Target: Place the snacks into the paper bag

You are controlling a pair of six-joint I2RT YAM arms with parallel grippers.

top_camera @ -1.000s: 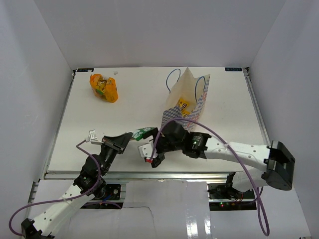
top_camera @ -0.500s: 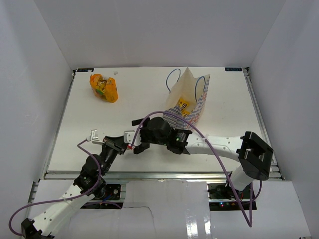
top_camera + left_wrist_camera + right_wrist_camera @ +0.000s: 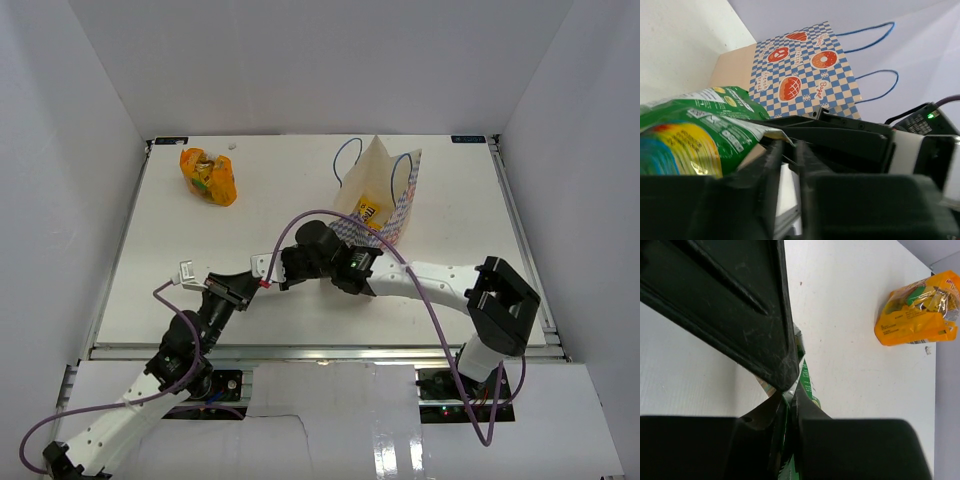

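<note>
The small green packet (image 3: 695,125) hangs well above the table near the middle, between my two grippers. My right gripper (image 3: 791,397) is shut on its edge, with the green packet (image 3: 806,380) sticking out past the fingertips. My left gripper (image 3: 788,145) meets it from the left; its jaws stand slightly apart, and white table shows through the gap. From above, the two grippers (image 3: 262,280) hide the packet. The paper bag (image 3: 385,195) stands upright behind them with a yellow candy pack (image 3: 370,212) inside. The orange-yellow bag (image 3: 208,176) lies far left.
The right arm (image 3: 420,280) stretches across the table in front of the paper bag (image 3: 800,75). White walls enclose the table on three sides. The orange-yellow bag (image 3: 917,310) lies alone near the back left corner.
My right gripper swung left to the green packet and shut on it. The left gripper's jaws have loosened a little. The paper bag and orange-yellow bag have not moved.
</note>
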